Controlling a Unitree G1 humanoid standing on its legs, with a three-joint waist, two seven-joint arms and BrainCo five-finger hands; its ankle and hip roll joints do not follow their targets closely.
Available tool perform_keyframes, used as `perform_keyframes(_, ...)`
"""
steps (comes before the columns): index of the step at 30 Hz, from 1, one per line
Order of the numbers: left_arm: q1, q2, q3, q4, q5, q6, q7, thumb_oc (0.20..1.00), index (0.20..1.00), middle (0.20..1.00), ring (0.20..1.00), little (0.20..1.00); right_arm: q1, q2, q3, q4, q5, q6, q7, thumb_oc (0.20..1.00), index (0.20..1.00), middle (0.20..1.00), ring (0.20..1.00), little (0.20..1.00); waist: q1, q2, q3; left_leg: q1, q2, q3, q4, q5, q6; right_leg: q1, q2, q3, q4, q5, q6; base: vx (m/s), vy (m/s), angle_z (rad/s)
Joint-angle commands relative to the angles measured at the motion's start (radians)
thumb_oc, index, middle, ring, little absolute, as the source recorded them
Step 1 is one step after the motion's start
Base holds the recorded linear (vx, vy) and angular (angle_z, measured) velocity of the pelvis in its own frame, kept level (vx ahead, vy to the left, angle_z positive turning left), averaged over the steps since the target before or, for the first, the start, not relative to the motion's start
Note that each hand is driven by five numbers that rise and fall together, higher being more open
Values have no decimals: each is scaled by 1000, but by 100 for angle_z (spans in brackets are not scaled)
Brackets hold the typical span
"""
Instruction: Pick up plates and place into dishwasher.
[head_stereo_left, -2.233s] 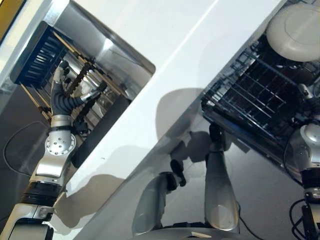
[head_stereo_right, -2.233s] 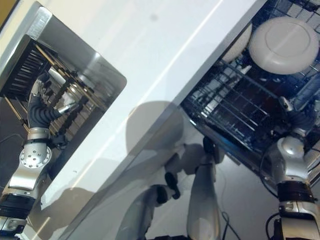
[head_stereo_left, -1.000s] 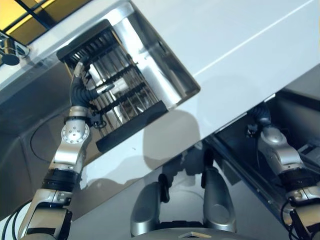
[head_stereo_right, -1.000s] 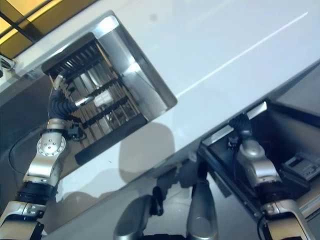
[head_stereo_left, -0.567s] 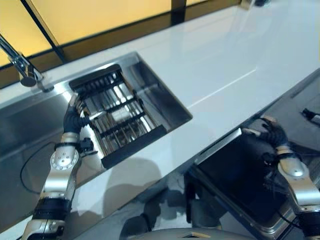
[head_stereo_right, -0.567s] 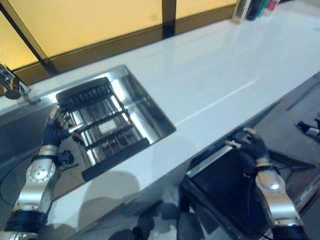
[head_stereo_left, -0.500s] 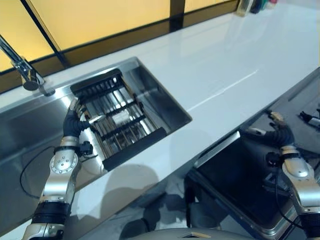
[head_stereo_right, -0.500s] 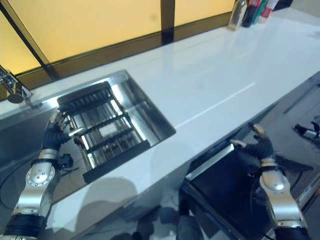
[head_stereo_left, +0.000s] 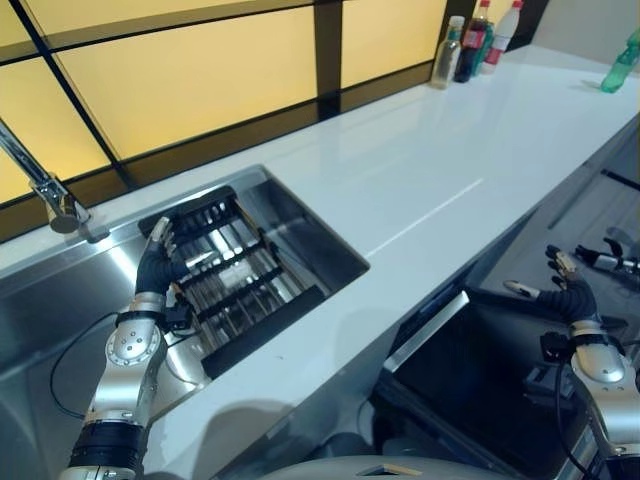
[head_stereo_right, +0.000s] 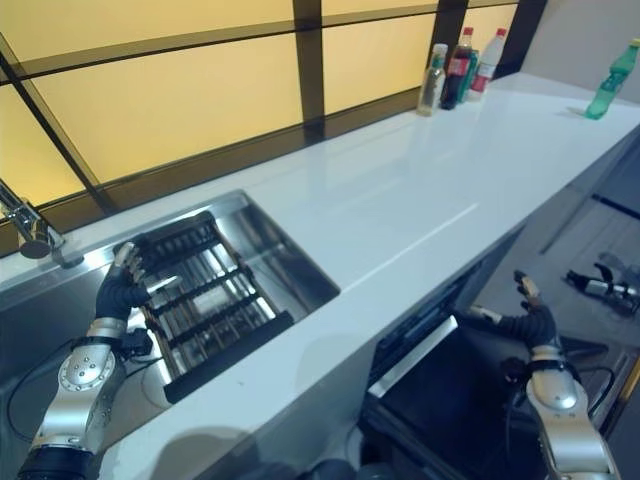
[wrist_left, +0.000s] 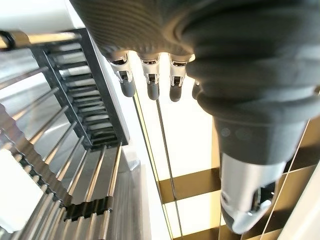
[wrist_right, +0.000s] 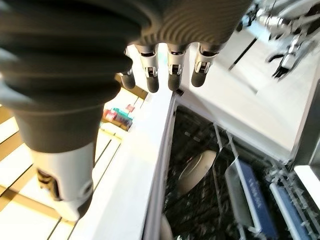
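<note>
Inside the dishwasher (wrist_right: 200, 200), a pale plate (wrist_right: 195, 170) stands on edge in the dark wire rack, seen in the right wrist view past that hand's fingers; upright between the tines is presumably how it drains and stays put. From the head cameras the machine shows as its lowered door (head_stereo_right: 450, 400) under the white counter (head_stereo_right: 380, 210), and the plate is hidden from them. No plate can be made out in the black drying rack (head_stereo_left: 235, 285) that sits in the steel sink (head_stereo_left: 60, 300), so whether more remain to be loaded is unclear. Over that rack hovers the left hand (head_stereo_left: 160, 262), fingers straight and loosely spread, holding nothing. Above the door's edge the right hand (head_stereo_right: 527, 318) hangs relaxed and empty too. Bottles (head_stereo_right: 455, 70) stand mostly bunched together at the counter's far end.
</note>
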Motion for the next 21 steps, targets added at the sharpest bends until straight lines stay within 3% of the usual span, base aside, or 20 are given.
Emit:
perform_keyframes(1, 7, 44, 84, -34, 21, -50, 0, 1000, 1000, 1000, 1000, 1000, -11, 7, -116, -35, -4, -45, -243, 1000, 1000, 1000, 1000, 1000, -24, -27, -6, -70, -68, 57, 50, -46, 124, 43, 53, 45, 53, -138, -4, 0, 0, 0)
perform_keyframes(5, 39, 22, 87, -21, 33, -92, 20, 1000, 1000, 1000, 1000, 1000, 18, 92, -147, -19, -60, -16, -517, 1000, 1000, 1000, 1000, 1000, -47, -1, -2, -68, -73, 66, 69, -65, 135, 28, 58, 65, 76, -148, -5, -5, 70, -10)
perform_keyframes(8, 70, 3, 100, -32, 28, -105, 39, 1000, 1000, 1000, 1000, 1000, 32, 130, -140, 0, -89, 21, -628, 1000, 1000, 1000, 1000, 1000, -58, 25, 7, -82, -97, 47, 143, -107, 156, 14, 64, 102, 107, -159, -12, 17, 114, -18)
perform_keyframes(11, 110, -16, 122, -35, 29, -116, 48, 1000, 1000, 1000, 1000, 1000, 10, 157, -116, 54, -80, 32, -690, 1000, 1000, 1000, 1000, 1000, -35, 41, 18, -127, -141, -58, 265, -161, 171, -2, 74, 169, 160, -174, -23, 22, 125, -42)
perform_keyframes(13, 119, -20, 126, -46, 36, -104, 48, 1000, 1000, 1000, 1000, 1000, -7, 167, -107, 86, -70, 45, -736, 1000, 1000, 1000, 1000, 1000, -22, 50, 26, -139, -159, -100, 280, -166, 180, -18, 74, 187, 193, -178, -25, -60, 170, -80)
perform_keyframes(17, 93, 7, 106, -22, 19, -92, 53, 1000, 1000, 1000, 1000, 1000, -26, 162, -97, 160, -36, 61, -791, 1000, 1000, 1000, 1000, 1000, -46, 74, 49, -117, -161, -73, 274, -172, 194, -92, 54, 178, 314, -174, -13, -66, 245, -33)
perform_keyframes(21, 110, -29, 96, -26, 27, -79, 53, 1000, 1000, 1000, 1000, 1000, 44, 148, -126, 185, -32, 44, -738, 1000, 1000, 1000, 1000, 1000, -73, 115, 77, -116, -201, -68, 318, -198, 209, -140, 5, 172, 408, -170, -20, -54, 325, 4)
